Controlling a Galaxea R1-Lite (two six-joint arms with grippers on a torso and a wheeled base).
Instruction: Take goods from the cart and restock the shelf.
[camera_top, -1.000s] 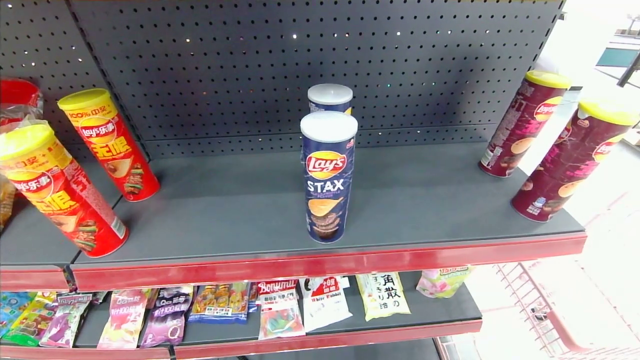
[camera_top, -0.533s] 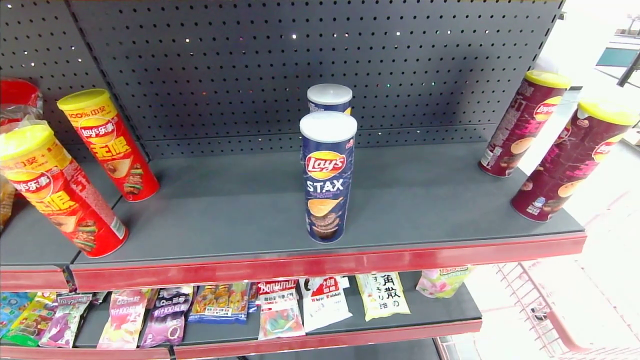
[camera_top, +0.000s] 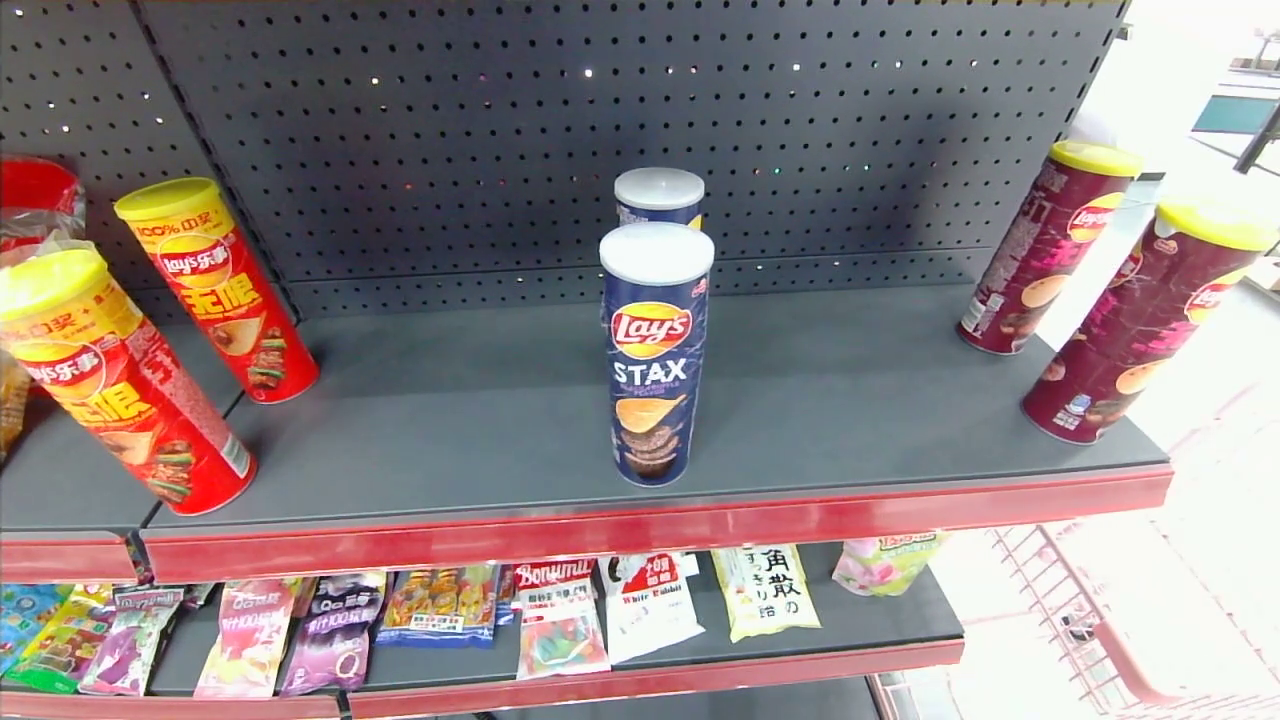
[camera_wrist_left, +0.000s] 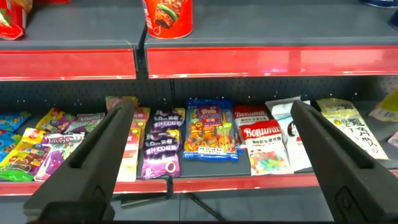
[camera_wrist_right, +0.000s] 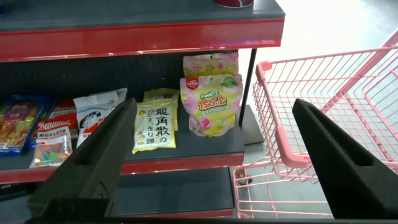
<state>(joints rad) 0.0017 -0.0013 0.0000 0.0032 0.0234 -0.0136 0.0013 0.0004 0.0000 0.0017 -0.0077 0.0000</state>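
Left gripper (camera_wrist_left: 211, 106) hangs in front of the lower shelf (camera_wrist_left: 261, 182) with its jaws spread wide, and we see nothing held between them. Our right gripper (camera_wrist_right: 214, 104) is spread just as wide, level with that shelf's right end, where the pink wire cart (camera_wrist_right: 323, 124) stands just beside the unit. On the upper shelf (camera_top: 800, 400) the goods are tall crisp cans, all standing on their bases with the long axis vertical and the lids up. A dark blue can (camera_top: 655, 350) with a grey lid stands near the front edge at the middle. Its label is turned squarely toward us, with a round red-and-yellow logo above white lettering and a picture of crisps. A second blue can (camera_top: 659, 195) stands directly behind it, mostly hidden. Two red cans (camera_top: 215, 285) with yellow lids stand at our left, their yellow lettering facing front. Two maroon cans (camera_top: 1045, 250) with yellow lids stand at our right, one behind the other. Printed snack bags (camera_top: 560, 610) stand along the lower shelf, tops up and fronts facing out.
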